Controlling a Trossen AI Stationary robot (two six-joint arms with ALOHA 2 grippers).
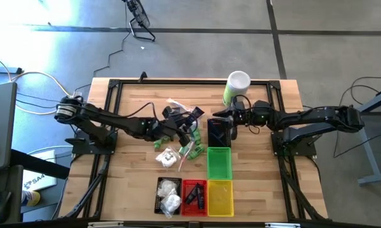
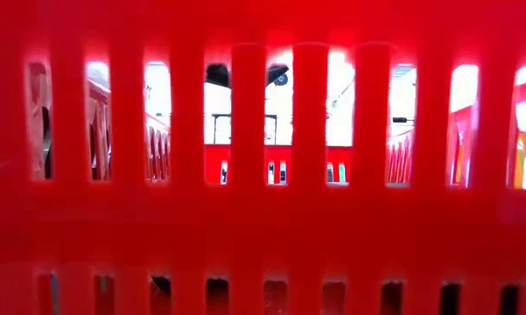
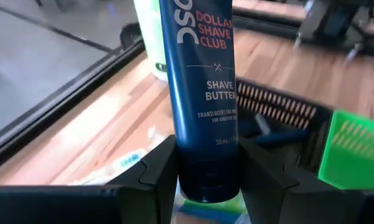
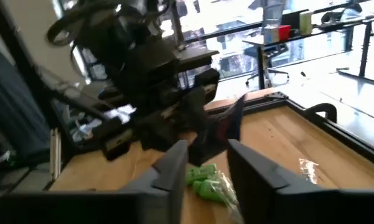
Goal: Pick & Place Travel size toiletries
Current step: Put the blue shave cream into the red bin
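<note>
High view first: we look straight down on a wooden table (image 1: 133, 183) with a dark arm reaching in from each side. In the middle of the frame, slightly left of centre, the left gripper (image 1: 189, 123) hovers above a scatter of travel size toiletries (image 1: 177, 149), small green bottles and clear-wrapped pieces lying loose on the wood. Just right of centre, the right gripper (image 1: 223, 121) sits over a black basket (image 1: 219, 133). Above it, near the upper middle, stands a tall green-and-white canister (image 1: 236, 87). Below the black basket lies a green basket (image 1: 219, 163), and along the bottom edge of the frame we see a row of three more: a second black basket (image 1: 168, 194) holding white pouches, a red basket (image 1: 194, 195) with dark items inside, and a yellow basket (image 1: 220, 196).

Left wrist view: we see the left gripper's two dark fingers (image 3: 157, 168) closed against the lower end of a dark blue tube (image 3: 204, 99), which stands upright between them and fills the centre of the frame. Printed on it is "Dollar Shave Club Shave Butter". The black basket shows at right behind the tube, with the green basket at the right edge.

Right wrist view: we see the right gripper's fingers (image 4: 171, 168) standing apart at the bottom centre with nothing between them. Beyond them, a green bottle (image 4: 202, 177) lies on the wood, and the other arm fills the upper left of the frame.

Low view: we see only red slats filling the whole frame
</note>
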